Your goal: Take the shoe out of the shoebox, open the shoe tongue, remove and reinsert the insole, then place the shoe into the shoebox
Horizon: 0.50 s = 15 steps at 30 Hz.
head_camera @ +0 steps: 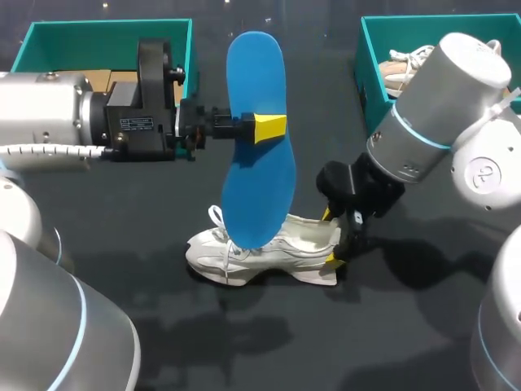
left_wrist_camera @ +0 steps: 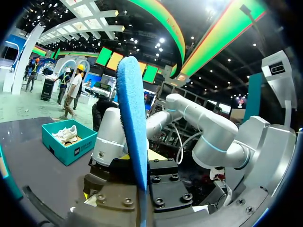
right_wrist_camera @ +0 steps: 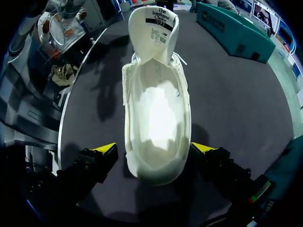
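Head view: the left gripper [head_camera: 262, 129] is clamped on the blue insole [head_camera: 254, 171], held above the white shoe [head_camera: 269, 248] near the middle of the table [head_camera: 163, 326]. Left wrist view: the insole appears edge-on in that grip. Right wrist view: the right gripper [right_wrist_camera: 154, 149] stands wide open, its fingers [right_wrist_camera: 106, 149] flanking the heel [right_wrist_camera: 156, 175] (tongue [right_wrist_camera: 154, 23] raised).

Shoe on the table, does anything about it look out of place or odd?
The blue insole is out, held in the air above the white shoe by the left gripper. The shoe's tongue stands flipped up, and the right gripper straddles its heel, open. Nothing looks damaged.
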Motion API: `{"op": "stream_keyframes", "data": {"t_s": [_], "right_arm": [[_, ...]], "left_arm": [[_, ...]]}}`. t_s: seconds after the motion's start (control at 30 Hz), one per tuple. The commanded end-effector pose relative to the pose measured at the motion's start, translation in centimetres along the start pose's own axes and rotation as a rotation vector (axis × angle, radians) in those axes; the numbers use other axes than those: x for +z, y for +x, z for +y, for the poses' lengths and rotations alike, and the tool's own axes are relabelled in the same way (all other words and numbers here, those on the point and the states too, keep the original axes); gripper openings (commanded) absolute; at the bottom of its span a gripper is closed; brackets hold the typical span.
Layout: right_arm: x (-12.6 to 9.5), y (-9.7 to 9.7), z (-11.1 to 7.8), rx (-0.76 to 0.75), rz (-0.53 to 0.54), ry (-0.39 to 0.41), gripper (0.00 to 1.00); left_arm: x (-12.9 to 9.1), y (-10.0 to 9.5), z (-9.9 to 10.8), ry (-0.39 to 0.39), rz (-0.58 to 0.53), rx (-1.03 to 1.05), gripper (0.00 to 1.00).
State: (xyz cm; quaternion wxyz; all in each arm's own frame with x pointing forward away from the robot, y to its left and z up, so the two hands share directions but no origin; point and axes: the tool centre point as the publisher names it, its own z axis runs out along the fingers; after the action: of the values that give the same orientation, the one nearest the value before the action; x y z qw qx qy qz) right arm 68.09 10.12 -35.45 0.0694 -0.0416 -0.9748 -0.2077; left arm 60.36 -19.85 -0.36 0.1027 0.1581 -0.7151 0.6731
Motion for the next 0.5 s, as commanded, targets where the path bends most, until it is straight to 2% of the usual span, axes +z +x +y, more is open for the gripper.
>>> {"op": "stream_keyframes", "data": {"t_s": [0.03, 0.1, 0.17, 0.23, 0.5], "right_arm": [[-0.1, -0.1, 0.0, 0.019, -0.003, 0.042, 1.0], [-0.6, -0.4, 0.0, 0.056, -0.017, 0.098, 1.0], [-1.1, -0.3, -0.1, 0.071, -0.026, 0.114, 1.0], [-1.5, -0.3, 0.2, 0.104, -0.028, 0.181, 1.0], [-2.4, -0.8, 0.6, 0.189, -0.063, 0.245, 1.0]], "left_arm": [[0.3, 0.2, 0.0, 0.002, -0.003, 0.0, 0.0], [0.3, 0.2, 0.0, 0.002, -0.003, 0.0, 0.0], [0.3, 0.2, 0.0, 0.002, -0.003, 0.0, 0.0], [0.3, 0.2, 0.0, 0.002, -0.003, 0.0, 0.0], [0.3, 0.2, 0.0, 0.002, -0.003, 0.0, 0.0]]}}
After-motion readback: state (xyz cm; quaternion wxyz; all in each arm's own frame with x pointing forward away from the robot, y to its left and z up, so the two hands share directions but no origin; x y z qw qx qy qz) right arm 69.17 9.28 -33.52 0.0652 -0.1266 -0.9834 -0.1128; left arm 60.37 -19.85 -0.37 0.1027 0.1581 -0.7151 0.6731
